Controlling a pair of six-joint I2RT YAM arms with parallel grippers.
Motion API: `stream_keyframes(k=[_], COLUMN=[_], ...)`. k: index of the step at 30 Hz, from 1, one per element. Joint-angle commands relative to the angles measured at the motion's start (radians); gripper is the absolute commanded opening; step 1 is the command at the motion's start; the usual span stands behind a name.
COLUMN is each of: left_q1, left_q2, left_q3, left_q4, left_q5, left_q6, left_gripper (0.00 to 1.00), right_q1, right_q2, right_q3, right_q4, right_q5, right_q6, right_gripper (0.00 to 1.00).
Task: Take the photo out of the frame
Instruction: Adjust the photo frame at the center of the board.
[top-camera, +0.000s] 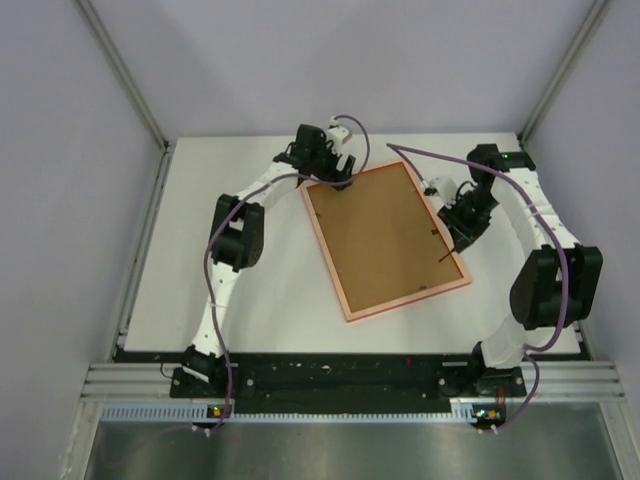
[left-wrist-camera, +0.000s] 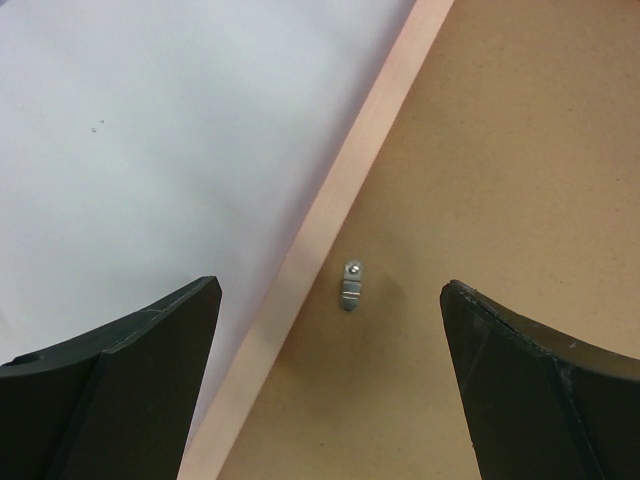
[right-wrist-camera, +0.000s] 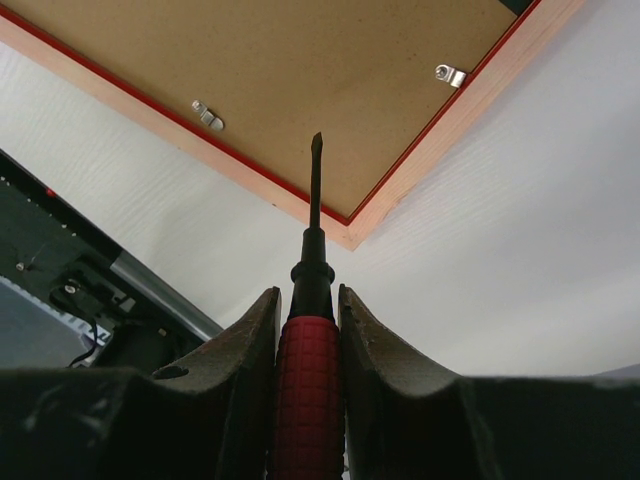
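Clamped narrowly in the right gripper (right-wrist-camera: 308, 295) is a red-handled screwdriver (right-wrist-camera: 310, 270), its flat blade pointing forward over the near right corner of the frame (right-wrist-camera: 472, 100). The tip hangs between two metal retaining tabs, one on the near short side (right-wrist-camera: 208, 115) and one on the right long side (right-wrist-camera: 450, 75). It seems to touch neither.

Over the far left corner, the left gripper (left-wrist-camera: 330, 288) stands wide open and holds nothing, a third tab (left-wrist-camera: 350, 285) showing between its fingers.

The frame lies face down on the white table (top-camera: 250, 300), brown backing board (top-camera: 385, 235) uppermost and apparently held in by the tabs. Its long axis runs from far to near, slanting rightward at the near end. The photo is out of sight, presumably beneath the board.

I judge the step in hand to be freeing the tabs. Next, the blade must be lowered onto one tab and turn or lever it clear without skidding across the board, perhaps with the left gripper steadying the rim.
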Motion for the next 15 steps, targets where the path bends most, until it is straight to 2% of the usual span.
stream_keyframes(k=[1,5,7,8,15], left_q1=[0.030,0.030,0.028,0.028,0.008], left_q2=[0.026,0.031,0.031,0.031,0.066], left_q3=[0.095,0.108,0.111,0.115,0.184], left_q4=[0.012,-0.021,-0.052,-0.074,-0.268], left_q5=[0.080,0.095,0.098,0.089,-0.001], left_q6=[0.013,0.025,0.031,0.026,0.100], left_gripper=[0.97,0.95,0.81,0.77,0.75], right_q1=[0.001,0.001,0.001,0.001,0.004], right_q2=[-0.054,-0.049,-0.047,-0.050,-0.049], right_q3=[-0.011,-0.010,-0.002,0.004,0.050], right_q4=[-0.074,-0.067,-0.065,-0.067,-0.084], right_q5=[-0.036,-0.026,-0.020,-0.019,-0.003], right_q6=[0.021,0.038,0.047,0.049,0.059], right_gripper=[0.00,0.00,0.00,0.00,0.00])
